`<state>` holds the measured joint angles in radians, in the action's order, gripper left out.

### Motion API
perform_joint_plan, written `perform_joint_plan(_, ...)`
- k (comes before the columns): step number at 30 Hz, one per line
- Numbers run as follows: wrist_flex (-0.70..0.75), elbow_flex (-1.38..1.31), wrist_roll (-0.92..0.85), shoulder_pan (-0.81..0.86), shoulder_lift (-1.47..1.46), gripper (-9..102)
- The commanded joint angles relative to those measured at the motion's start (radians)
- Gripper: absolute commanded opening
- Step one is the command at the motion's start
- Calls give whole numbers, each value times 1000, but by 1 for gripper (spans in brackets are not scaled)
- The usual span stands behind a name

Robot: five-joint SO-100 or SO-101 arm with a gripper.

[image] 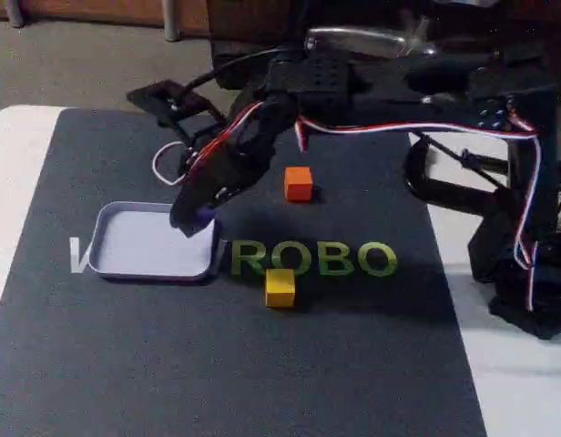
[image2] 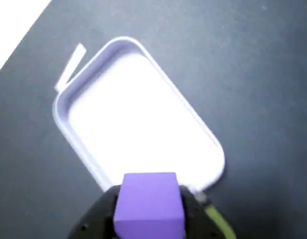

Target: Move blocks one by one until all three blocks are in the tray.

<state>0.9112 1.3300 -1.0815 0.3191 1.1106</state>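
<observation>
Where the wrist view looks down past the black gripper [image2: 149, 219], a purple block [image2: 149, 204] sits pinched between the fingers at the bottom edge, one flat face turned to the camera, just over the near rim of the tray [image2: 143, 119]. That tray is one shallow white dish with rounded corners; here its long axis runs diagonally from upper left to lower right, and nothing lies in it. Beside its far corner a pale strip of lettering shows on the dark mat [image2: 253, 74]. Going near to far in the fixed view, the yellow block [image: 280, 288] rests closest to the camera, just below the green letters "ROBO" [image: 312, 259] printed on the mat. Next comes the tray [image: 135, 244], its long axis lying left to right in this view, with the gripper [image: 197, 218] tilted down over its right end; only a sliver of the purple block shows there. Farther back sits the orange block [image: 299, 183], well apart from the tray. Counted together, there are three blocks, one of each colour, and one tray. Red, white and blue wires [image: 426, 127] run along the arm.
</observation>
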Motion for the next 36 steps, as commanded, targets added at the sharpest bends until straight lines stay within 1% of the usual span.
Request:
perform_joint_plan(1,3,-98,-17,-2,-34,-8)
perform_joint_plan(6,3,-158,-43,6,-115,-8)
perform_joint_plan(12,3,-164,-61,8,-130,-5)
perform_joint_plan(25,8,-164,-95,6,-130,23)
perform_joint_plan(28,12,-164,-107,6,-126,26)
perform_joint_plan(32,57,-164,-147,9,-83,27)
perform_joint_plan(36,164,-163,-229,8,-2,27)
